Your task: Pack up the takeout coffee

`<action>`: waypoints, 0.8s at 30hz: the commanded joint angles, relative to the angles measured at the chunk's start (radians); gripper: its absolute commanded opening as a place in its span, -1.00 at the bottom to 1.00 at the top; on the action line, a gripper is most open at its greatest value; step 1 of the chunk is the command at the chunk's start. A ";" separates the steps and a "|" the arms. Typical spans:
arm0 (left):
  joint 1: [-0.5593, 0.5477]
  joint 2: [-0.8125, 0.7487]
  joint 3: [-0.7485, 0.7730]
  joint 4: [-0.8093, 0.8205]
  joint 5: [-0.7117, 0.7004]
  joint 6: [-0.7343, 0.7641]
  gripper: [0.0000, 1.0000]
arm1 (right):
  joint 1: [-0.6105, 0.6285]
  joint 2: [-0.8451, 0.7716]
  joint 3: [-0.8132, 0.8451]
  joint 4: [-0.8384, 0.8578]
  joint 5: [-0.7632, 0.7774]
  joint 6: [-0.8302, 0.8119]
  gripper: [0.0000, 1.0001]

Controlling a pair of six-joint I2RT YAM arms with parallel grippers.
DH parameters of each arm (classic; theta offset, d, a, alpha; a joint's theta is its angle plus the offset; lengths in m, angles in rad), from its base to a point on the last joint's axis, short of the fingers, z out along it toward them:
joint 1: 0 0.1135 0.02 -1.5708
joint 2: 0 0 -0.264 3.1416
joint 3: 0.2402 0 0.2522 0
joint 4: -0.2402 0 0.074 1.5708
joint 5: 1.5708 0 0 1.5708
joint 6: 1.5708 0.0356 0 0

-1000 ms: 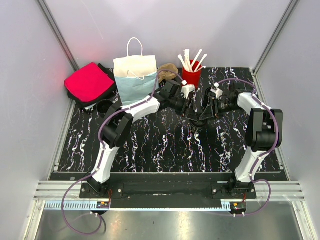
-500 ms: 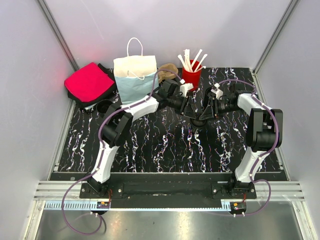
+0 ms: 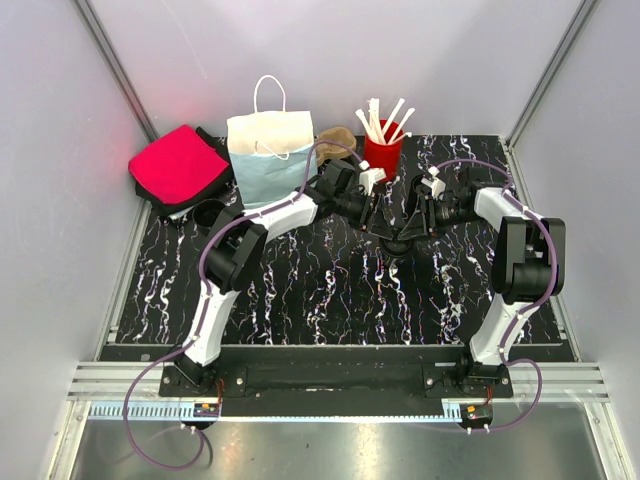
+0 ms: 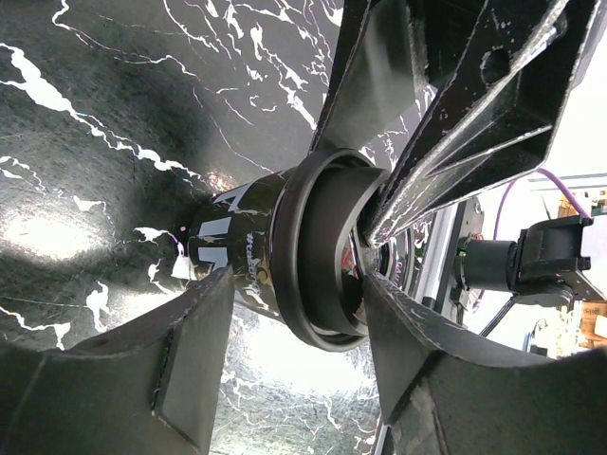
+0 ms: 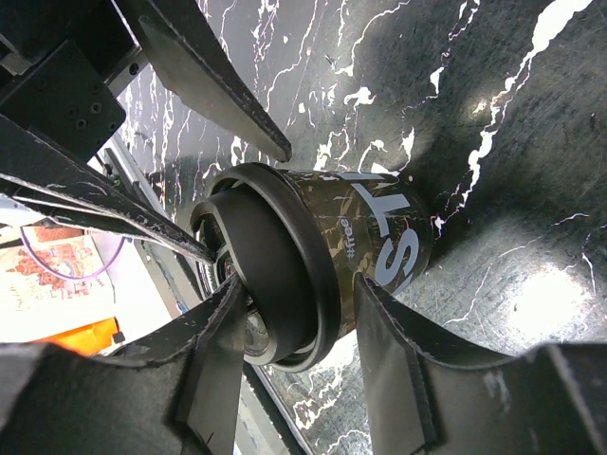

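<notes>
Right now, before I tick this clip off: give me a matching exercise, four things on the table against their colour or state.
Things:
1 takeout coffee
2 paper bag
3 stirrer cup
4 soft pouch

Colour or state:
A red, white sticks poking out
B black, lid on
C magenta, lying flat
D white above, pale blue below, standing upright

Pairs: 1-B, 2-D, 3-A, 4-C

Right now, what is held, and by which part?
The takeout coffee, by its sides at the lid, in both hands.
</notes>
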State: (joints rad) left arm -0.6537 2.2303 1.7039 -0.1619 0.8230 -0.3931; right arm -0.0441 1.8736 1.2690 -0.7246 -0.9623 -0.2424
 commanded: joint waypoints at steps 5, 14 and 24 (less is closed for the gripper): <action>-0.032 0.080 0.013 -0.056 -0.085 0.066 0.08 | 0.076 0.029 -0.028 0.030 0.135 -0.040 0.00; 0.025 -0.004 0.030 0.055 0.063 -0.049 0.42 | 0.076 0.042 -0.002 -0.013 0.117 -0.095 -0.01; 0.085 -0.055 -0.033 0.243 0.182 -0.176 0.43 | 0.095 0.082 0.061 -0.105 0.105 -0.184 -0.02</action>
State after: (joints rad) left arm -0.5995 2.2395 1.7058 -0.0681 0.9230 -0.5003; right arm 0.0273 1.9110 1.3270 -0.8005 -0.9730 -0.3397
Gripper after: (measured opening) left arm 0.715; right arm 0.493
